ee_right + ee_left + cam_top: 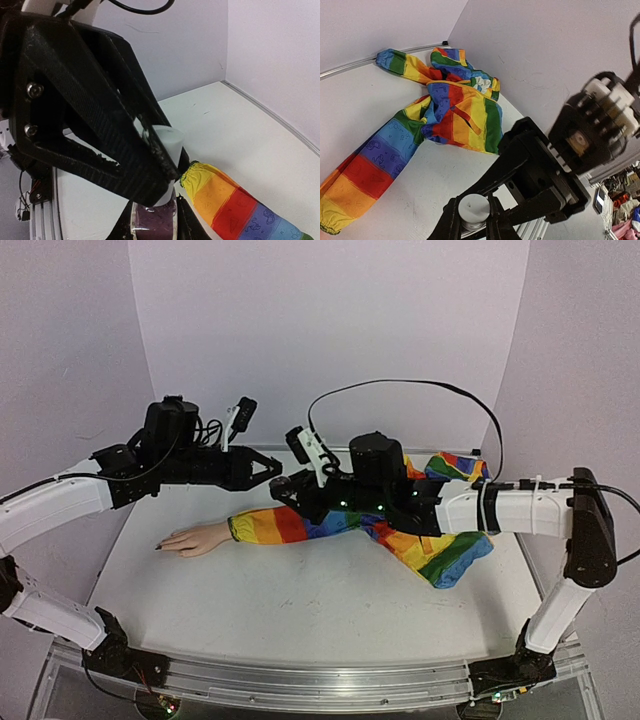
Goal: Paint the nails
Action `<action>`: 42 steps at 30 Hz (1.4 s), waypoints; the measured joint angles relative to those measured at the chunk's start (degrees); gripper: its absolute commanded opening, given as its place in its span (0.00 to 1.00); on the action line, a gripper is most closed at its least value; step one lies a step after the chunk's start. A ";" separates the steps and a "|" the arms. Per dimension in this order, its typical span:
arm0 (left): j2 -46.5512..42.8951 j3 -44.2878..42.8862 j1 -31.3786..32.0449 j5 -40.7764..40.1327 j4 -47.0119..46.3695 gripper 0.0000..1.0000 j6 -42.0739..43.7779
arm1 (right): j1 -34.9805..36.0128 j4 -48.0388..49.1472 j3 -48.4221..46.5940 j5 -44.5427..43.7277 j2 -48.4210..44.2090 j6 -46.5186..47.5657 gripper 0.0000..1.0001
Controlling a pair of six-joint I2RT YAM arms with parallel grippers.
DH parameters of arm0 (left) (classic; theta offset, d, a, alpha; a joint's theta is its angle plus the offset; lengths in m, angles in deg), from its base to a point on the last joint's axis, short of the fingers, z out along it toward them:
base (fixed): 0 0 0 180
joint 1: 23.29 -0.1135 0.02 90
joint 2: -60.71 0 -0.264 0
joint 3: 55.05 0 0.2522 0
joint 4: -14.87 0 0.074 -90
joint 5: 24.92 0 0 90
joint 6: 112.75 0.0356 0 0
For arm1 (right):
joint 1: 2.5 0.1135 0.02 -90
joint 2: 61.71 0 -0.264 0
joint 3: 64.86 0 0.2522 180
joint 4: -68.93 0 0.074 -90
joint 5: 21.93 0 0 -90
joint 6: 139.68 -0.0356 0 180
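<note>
Gripping the small purple glass bottle (151,220) (right tool (154,231)) and its pale round cap (473,206) (left tool (472,222)), the robot is seemingly only uncapping; the nails (158,546) of the pale mannequin hand (192,538) are lying well apart on the white counter (300,610).

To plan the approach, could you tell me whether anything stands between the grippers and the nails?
The rainbow-sleeved mannequin arm does: it lies on the table between them and the nails. The left gripper and right gripper are both shut on the polish bottle.

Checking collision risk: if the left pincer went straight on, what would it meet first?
The left pincer grips the white cap; straight beyond stands the right pincer, holding the bottle, seemingly close.
</note>
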 measured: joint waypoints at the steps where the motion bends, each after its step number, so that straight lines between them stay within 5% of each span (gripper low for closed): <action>1: 0.00 0.37 -0.15 1.11 -0.61 0.00 0.24 | -0.79 -0.07 0.00 3.02 -0.09 -0.33 0.00; 8: -2.51 3.96 -0.98 18.38 -11.17 0.00 4.42 | -6.36 9.05 1.62 36.02 -1.07 -9.25 0.00; 15: -3.72 3.02 1.64 34.67 -20.79 0.01 7.56 | -4.92 32.13 3.87 52.50 -1.07 -27.78 0.00; 17: -3.15 2.91 1.90 36.24 -21.27 0.10 7.78 | -4.76 34.77 4.94 53.51 -1.07 -29.88 0.00; 20: -2.67 2.99 1.95 36.54 -20.81 0.45 8.04 | -5.01 36.85 6.73 53.35 -1.07 -31.39 0.00; 25: -5.03 6.82 -0.90 34.91 -16.48 0.79 7.02 | -8.11 36.37 9.88 49.66 -4.46 -27.19 0.00; 30: -9.14 10.16 -5.81 29.00 -14.14 0.85 4.07 | -9.40 21.11 9.60 36.65 -10.43 -14.62 0.00; 33: -10.73 10.47 -6.73 23.80 -13.60 0.99 1.53 | -8.00 13.22 8.79 26.18 -11.28 -9.01 0.00; 37: -10.45 10.38 -7.06 16.87 -12.90 0.97 -3.10 | -4.48 4.83 7.10 10.25 -9.88 -4.15 0.00; 42: -8.76 10.08 -7.10 11.23 -11.72 0.78 -6.82 | -0.39 -0.28 3.65 -2.64 -5.42 -1.68 0.00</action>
